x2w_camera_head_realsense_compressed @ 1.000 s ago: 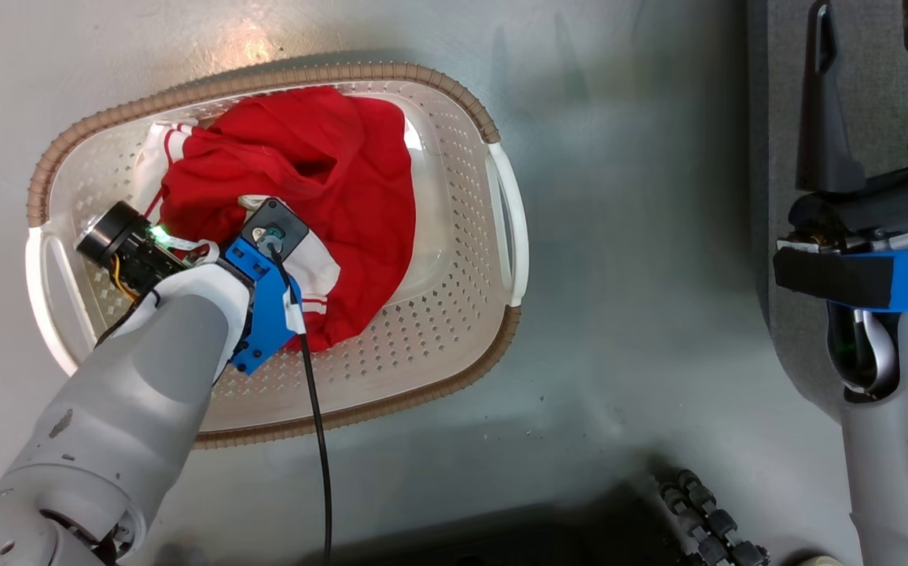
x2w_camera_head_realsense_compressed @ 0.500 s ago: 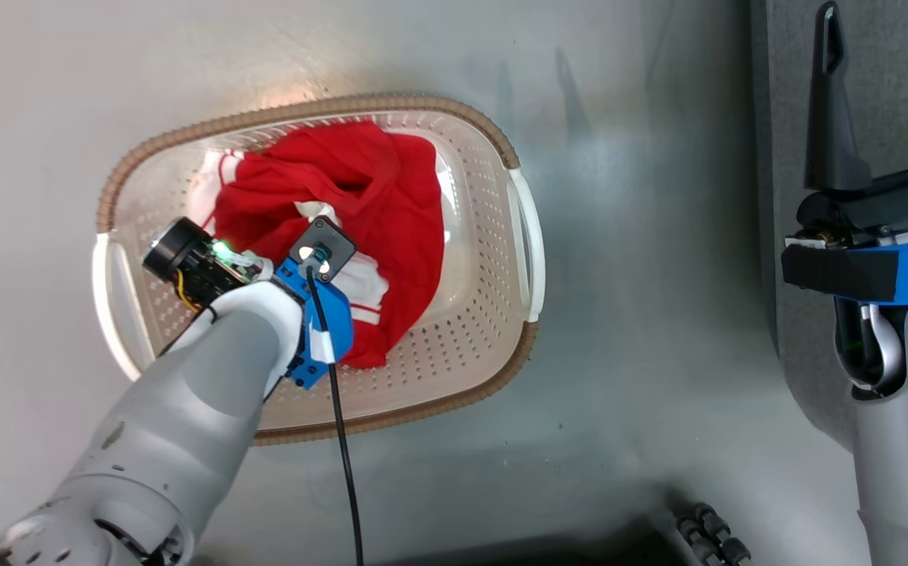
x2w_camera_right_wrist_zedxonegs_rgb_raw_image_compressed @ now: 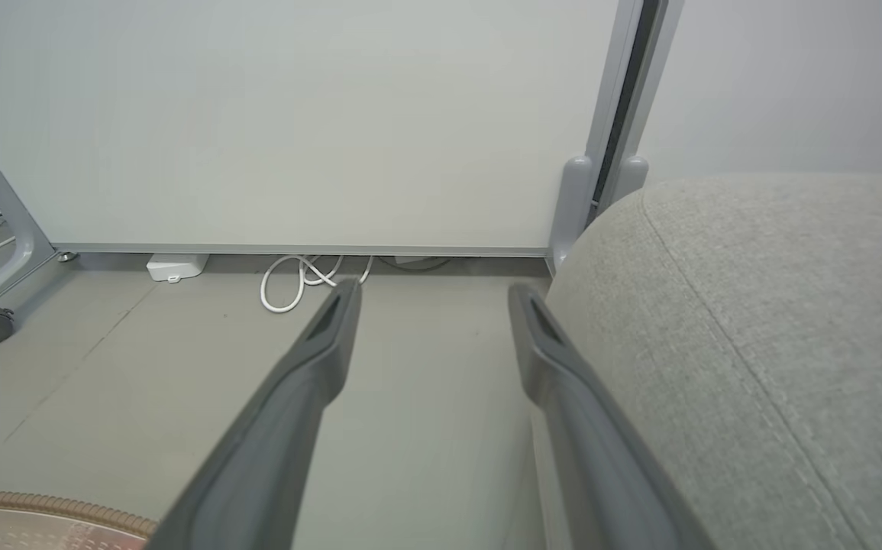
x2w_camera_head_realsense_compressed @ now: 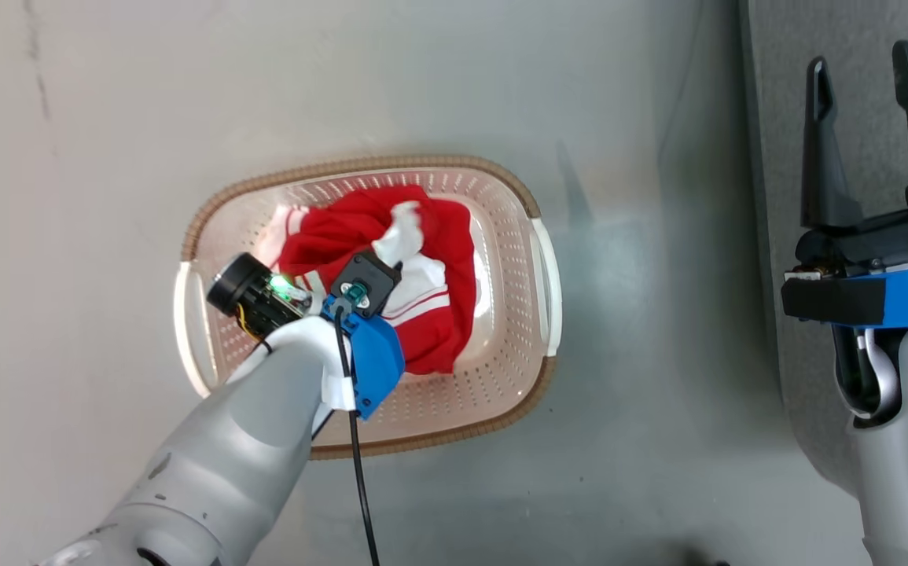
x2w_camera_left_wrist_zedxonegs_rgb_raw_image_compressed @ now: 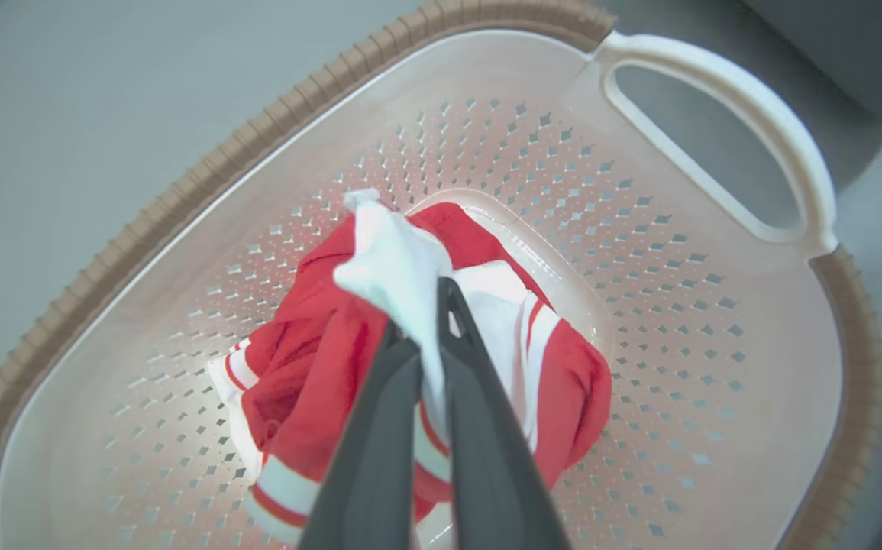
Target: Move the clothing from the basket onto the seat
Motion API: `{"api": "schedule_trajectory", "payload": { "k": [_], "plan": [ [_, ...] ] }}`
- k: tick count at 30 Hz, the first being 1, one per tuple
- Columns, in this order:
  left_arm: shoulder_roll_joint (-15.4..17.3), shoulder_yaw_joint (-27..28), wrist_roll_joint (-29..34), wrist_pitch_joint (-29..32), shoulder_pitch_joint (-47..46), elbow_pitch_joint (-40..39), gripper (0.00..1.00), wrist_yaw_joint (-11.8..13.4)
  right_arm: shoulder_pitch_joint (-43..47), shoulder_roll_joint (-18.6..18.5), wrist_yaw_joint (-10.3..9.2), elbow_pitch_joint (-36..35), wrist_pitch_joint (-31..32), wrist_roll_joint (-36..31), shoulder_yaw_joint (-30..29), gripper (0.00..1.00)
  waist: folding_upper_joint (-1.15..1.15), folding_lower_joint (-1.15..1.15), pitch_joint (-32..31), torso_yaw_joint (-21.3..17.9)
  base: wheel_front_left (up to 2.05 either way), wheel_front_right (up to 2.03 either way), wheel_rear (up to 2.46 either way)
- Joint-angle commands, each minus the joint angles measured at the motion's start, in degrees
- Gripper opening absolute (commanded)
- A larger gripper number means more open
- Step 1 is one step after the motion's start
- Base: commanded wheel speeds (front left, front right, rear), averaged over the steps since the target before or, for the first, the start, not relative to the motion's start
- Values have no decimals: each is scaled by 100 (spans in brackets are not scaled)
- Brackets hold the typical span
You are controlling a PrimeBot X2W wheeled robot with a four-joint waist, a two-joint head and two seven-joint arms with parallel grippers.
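Red clothing [x2w_camera_left_wrist_zedxonegs_rgb_raw_image_compressed: 311, 382] bunched in basket [x2w_camera_left_wrist_zedxonegs_rgb_raw_image_compressed: 639, 229], white fold pinched by clenched left claw [x2w_camera_left_wrist_zedxonegs_rgb_raw_image_compressed: 421, 313], right claw [x2w_camera_head_realsense_compressed: 859, 59] spread wide by seat [x2w_camera_head_realsense_compressed: 768, 118]

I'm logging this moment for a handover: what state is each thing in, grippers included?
left gripper: shut on a white fold of the clothing.
right gripper: open, holding nothing.
clothing: bunched inside the basket, drawn up at the pinched fold.
basket: upright on the floor, clothing inside.
seat: no clothing on the visible part.
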Motion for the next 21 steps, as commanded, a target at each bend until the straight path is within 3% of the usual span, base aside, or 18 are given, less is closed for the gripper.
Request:
{"api": "schedule_trajectory", "payload": {
  "k": [1, 8, 21],
  "plan": [
    [-26, 60, -62, -60, 80, -107, 0, -11, 114, -38, 1, 35, -6, -28, -16, 100, 0, 0, -303, 109, 0, 0, 0],
    [-32, 343, -144, -91, 366, -746, 0, 106, 327, -27, 1, 152, -6, 0, -7, 100, 0, 0, -875, 195, 0, 0, 0],
    [152, 1496, 355, -94, 1162, -2369, 0, 288, 813, -52, 1, 337, -6, 12, -66, 100, 0, 0, -1791, 342, 0, 0, 0]
  ]
}}
